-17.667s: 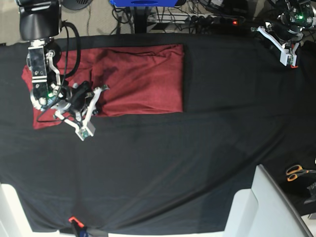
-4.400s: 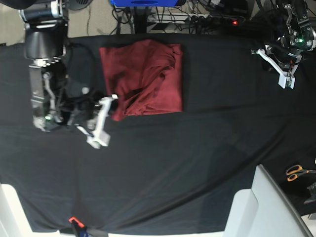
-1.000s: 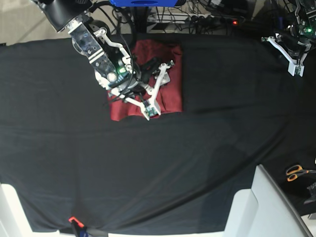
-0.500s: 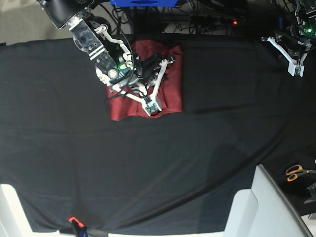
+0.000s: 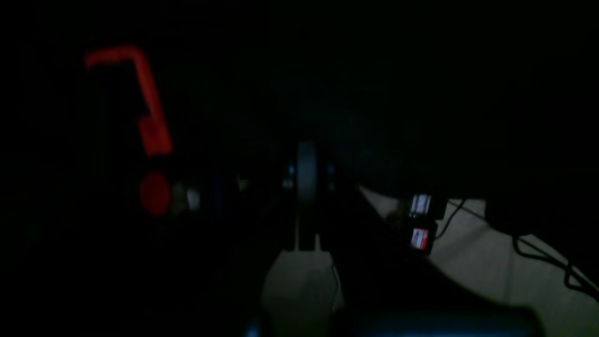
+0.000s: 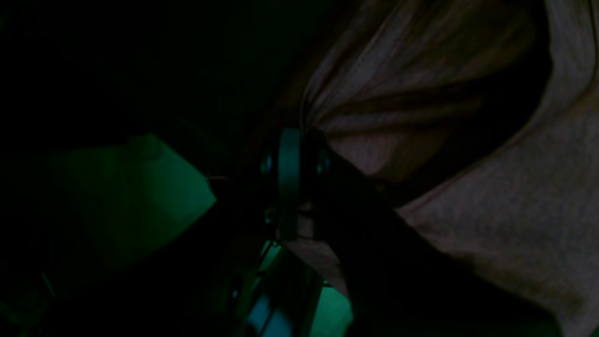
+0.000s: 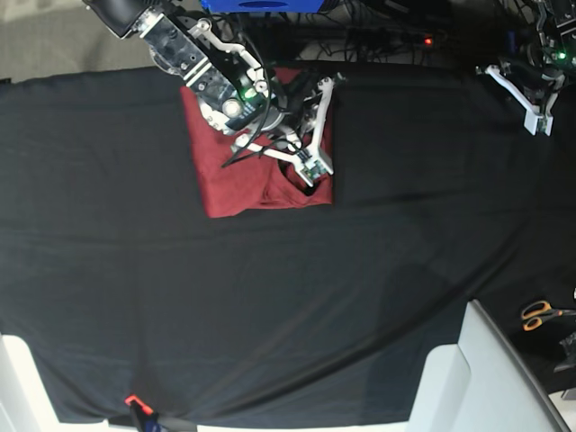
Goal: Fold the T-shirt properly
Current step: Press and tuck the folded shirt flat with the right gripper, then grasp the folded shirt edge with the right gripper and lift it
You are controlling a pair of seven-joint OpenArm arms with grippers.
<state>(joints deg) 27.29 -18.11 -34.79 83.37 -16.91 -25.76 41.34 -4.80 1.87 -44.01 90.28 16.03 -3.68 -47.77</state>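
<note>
The maroon T-shirt [image 7: 229, 184] lies folded in a rough rectangle at the back of the black table cloth [image 7: 270, 297]. My right arm reaches over it from the back left. The right gripper [image 7: 310, 169] is near the shirt's right front corner, where the cloth is lifted into a shadowed fold. In the dim right wrist view the right gripper [image 6: 290, 140] is shut, with the T-shirt [image 6: 468, 196] gathering in creases at its tip. My left gripper [image 7: 538, 119] hangs shut at the back right, far from the shirt. In the dark left wrist view the left gripper [image 5: 306, 164] holds nothing.
Orange-handled scissors [image 7: 540, 313] lie at the right edge. A white slanted panel [image 7: 477, 378] stands at the front right. An orange clip [image 7: 133, 400] sits on the front edge. Cables and a power strip [image 7: 396, 36] run behind the table.
My right arm has swung toward the back right across the shirt, and its jaws have shut on the fabric. The shirt's left half now lies uncovered. The left arm has not moved.
</note>
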